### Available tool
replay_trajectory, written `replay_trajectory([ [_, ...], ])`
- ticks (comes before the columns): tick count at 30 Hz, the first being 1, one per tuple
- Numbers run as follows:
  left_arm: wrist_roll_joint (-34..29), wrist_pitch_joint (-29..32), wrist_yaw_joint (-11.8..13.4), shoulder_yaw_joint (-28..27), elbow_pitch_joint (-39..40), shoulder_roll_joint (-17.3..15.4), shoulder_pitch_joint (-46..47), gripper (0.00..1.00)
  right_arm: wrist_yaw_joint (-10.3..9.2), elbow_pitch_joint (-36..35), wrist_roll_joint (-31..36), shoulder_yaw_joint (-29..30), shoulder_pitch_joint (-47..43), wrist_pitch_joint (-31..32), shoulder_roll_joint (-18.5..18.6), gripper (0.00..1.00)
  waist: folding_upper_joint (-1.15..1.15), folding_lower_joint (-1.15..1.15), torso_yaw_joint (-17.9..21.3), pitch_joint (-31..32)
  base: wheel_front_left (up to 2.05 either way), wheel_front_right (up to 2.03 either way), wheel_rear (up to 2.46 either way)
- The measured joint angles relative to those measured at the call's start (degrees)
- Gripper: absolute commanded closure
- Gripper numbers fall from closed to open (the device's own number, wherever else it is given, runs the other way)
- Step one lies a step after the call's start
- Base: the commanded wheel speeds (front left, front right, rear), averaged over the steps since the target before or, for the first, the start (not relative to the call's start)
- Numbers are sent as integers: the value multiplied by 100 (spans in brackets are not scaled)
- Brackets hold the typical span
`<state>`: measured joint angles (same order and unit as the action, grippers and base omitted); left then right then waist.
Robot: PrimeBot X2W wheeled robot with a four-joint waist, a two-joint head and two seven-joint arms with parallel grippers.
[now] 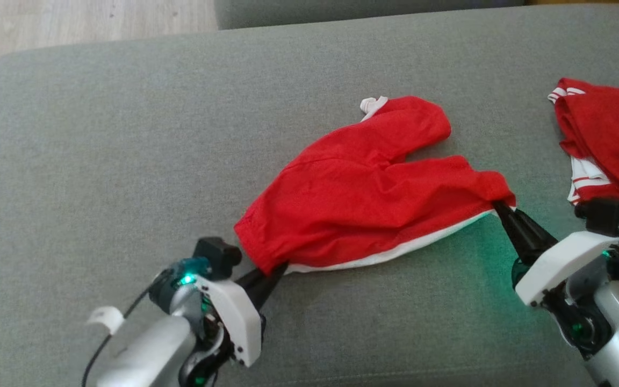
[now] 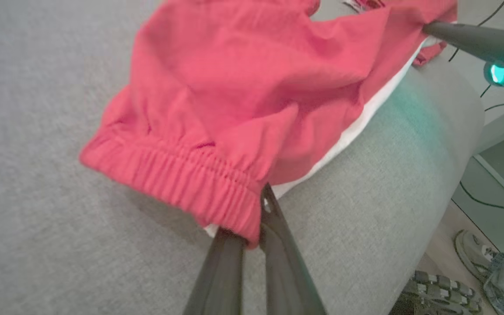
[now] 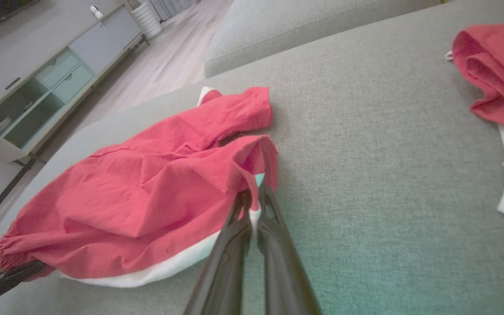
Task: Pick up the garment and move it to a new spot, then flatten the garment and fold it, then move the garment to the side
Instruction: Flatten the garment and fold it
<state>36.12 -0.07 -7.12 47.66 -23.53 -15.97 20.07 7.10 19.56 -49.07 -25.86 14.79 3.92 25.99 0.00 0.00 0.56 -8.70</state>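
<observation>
The shorts [image 1: 363, 199] are lying on the grey cushion [image 1: 127, 134], around its middle, stretching between the two grippers. The left gripper [image 1: 276, 270] is gripping the near end of the gathered waistband. Its fingers [image 2: 278, 245] are pressing together on the red elastic, with a bit of white showing just below the tips, and the band is casting a shadow on the cushion beneath it. The right gripper [image 1: 498, 207] is clamping the hem corner of the nearer leg, its fingers [image 3: 278, 253] closing on red cloth and a sliver of white.

The shorts are showing as thin red fabric, lightly creased, with a white stripe running along the near edge from one gripper to the other. The two legs are forking away to the right, and the far one is ending in a small white piece. A second garment [image 1: 605, 140], red with white stripes, is sitting bunched at the cushion's right side, well apart from the shorts. Green light is glowing on the cushion beside the right gripper.
</observation>
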Motion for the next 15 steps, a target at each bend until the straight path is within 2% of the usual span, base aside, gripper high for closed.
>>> replay_trajectory([
  [5, 336, -45, -1, -219, 655, -260, 41, 100, 0, -211, -219, 121, -17, -196, 13, 100, 0, 0, -74, 99, 0, 0, 0],
  [8, 412, 234, -1, -266, 912, -520, 344, 100, 0, -443, -323, 186, 12, -202, 47, 100, 0, 0, -120, 94, 0, 0, 0],
  [12, 840, 803, -1, -323, 956, -620, 1236, 100, 0, -534, -502, 138, 453, -44, 203, 100, 0, 0, -136, -68, 0, 0, 0],
  [15, 1298, 1234, -1, -222, 750, -613, 2155, 100, 0, -539, -770, -27, 1298, 236, 285, 100, 0, 0, -118, -289, 0, 0, 0],
])
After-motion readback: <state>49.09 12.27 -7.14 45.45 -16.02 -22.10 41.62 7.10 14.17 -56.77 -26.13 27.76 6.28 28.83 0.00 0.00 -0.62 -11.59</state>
